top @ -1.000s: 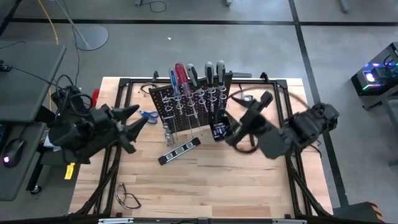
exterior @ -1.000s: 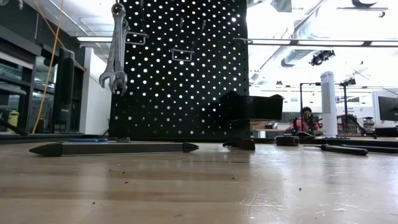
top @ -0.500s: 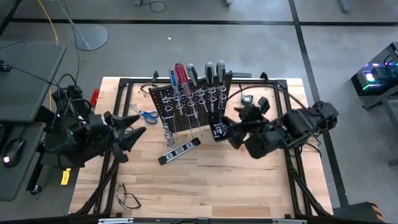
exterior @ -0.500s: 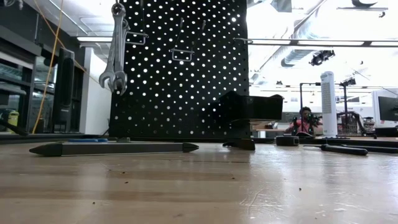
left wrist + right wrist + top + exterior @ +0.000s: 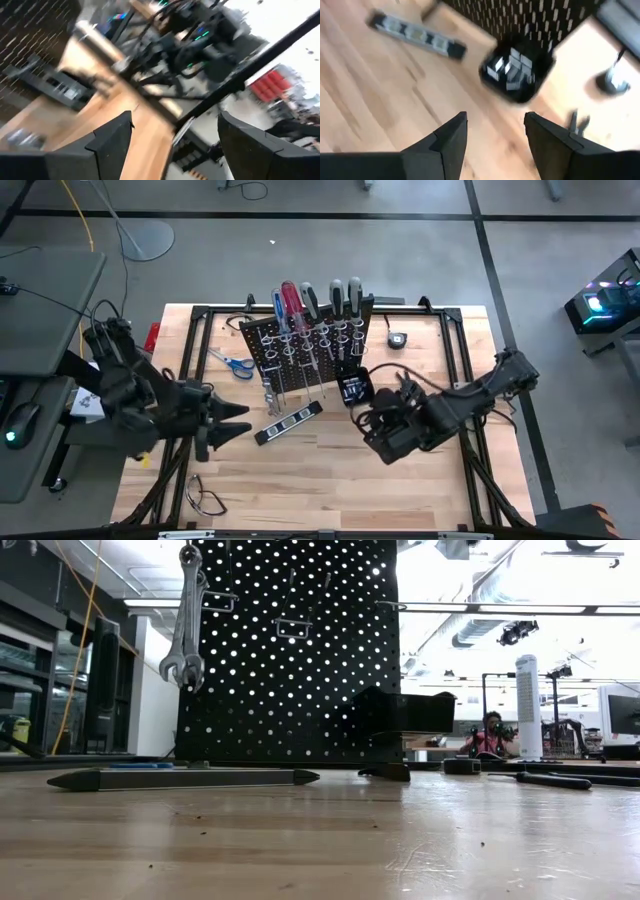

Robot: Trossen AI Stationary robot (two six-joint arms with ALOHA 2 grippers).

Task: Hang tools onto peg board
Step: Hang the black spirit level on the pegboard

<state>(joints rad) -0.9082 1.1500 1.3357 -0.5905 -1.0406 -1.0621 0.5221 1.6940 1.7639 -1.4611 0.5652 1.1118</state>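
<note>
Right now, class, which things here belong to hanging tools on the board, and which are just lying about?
Job: peg board; screwdrivers; wrenches; blue-handled scissors.
Lying about: safety glasses; small black box; long black bar.

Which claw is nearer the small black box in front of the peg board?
Right. The right claw hovers open just beside the small black box, while the left claw is open too, well off past the long dark bar.

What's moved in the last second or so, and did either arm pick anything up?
Both arms swung toward the table's near side: the left gripper away from the scissors, the right gripper away from the peg board. Both are open and empty. Tools and the small black box stayed put.
</note>
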